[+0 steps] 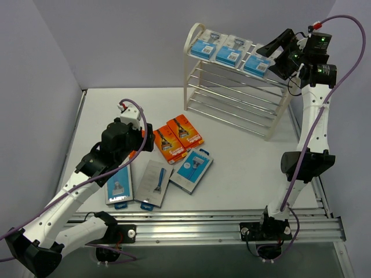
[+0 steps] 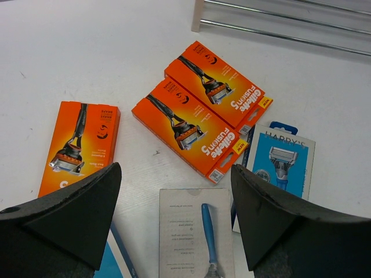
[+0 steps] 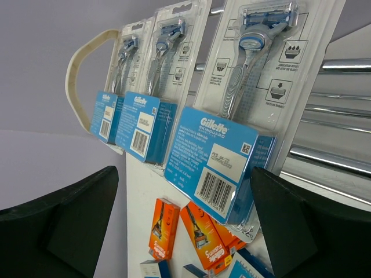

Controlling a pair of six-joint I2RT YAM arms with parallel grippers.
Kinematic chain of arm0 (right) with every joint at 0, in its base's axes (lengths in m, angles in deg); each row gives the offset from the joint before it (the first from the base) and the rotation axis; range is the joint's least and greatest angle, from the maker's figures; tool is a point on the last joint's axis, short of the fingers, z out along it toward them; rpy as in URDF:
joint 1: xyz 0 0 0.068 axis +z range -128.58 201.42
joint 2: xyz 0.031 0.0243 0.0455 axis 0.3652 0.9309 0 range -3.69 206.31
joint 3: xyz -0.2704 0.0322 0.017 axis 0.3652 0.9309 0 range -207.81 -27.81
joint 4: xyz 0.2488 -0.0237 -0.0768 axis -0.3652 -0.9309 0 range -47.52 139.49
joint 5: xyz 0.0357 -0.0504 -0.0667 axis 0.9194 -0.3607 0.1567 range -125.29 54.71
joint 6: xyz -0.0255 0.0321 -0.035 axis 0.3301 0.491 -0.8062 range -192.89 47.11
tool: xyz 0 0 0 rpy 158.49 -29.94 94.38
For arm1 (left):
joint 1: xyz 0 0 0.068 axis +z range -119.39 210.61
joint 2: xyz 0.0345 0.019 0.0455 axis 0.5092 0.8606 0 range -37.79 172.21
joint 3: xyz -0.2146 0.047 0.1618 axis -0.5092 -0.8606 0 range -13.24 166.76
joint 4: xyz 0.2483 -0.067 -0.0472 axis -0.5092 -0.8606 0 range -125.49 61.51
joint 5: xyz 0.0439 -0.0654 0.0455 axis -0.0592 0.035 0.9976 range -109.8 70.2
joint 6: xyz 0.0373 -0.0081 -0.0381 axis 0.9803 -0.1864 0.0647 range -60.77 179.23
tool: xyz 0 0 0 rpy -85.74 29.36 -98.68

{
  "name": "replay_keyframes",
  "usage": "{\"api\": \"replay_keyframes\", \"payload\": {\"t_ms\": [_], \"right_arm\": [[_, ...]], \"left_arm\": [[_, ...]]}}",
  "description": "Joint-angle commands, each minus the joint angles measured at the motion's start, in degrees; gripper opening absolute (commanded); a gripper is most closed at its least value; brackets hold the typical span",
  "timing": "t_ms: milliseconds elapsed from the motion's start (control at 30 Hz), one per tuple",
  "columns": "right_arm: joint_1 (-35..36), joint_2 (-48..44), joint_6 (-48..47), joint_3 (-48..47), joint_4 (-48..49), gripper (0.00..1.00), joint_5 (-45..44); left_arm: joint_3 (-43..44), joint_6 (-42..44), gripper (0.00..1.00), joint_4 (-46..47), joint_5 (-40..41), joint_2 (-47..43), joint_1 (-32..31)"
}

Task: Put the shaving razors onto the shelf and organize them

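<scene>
- Now three blue blister razor packs (image 1: 229, 49) sit atop the cream wire shelf (image 1: 193, 58); orange cardboard boxes (image 2: 191, 128) lie on the table (image 1: 243, 156).
- Both the left gripper (image 2: 175, 171) and right gripper (image 3: 184, 171) gape wide, empty.
- Hovering close, the right could nudge a pack off.

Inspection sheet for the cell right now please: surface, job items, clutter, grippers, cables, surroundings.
Surface: white table.
Job's things: three blister packs on the shelf top tier; three orange boxes and three flat packs lying on the table.
Clutter: nothing seen.
Grippers: left gripper open over the orange boxes; right gripper open, facing the shelved packs.
Cables: purple cables, loose loops, left and right.
Surroundings: plain walls; aluminium rail at the near edge.
</scene>
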Motion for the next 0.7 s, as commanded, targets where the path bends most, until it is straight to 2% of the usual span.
{"api": "replay_keyframes", "payload": {"t_ms": [0, 667], "right_arm": [[0.43, 0.88, 0.38, -0.45, 2.99, 0.92, 1.53], [0.69, 2.38, 1.26, 0.25, 6.33, 0.92, 2.32]], "left_arm": [[0.84, 0.65, 0.85, 0.17, 0.96, 0.00, -0.37], [0.76, 0.74, 0.86, 0.26, 0.87, 0.44, -0.37]]}}
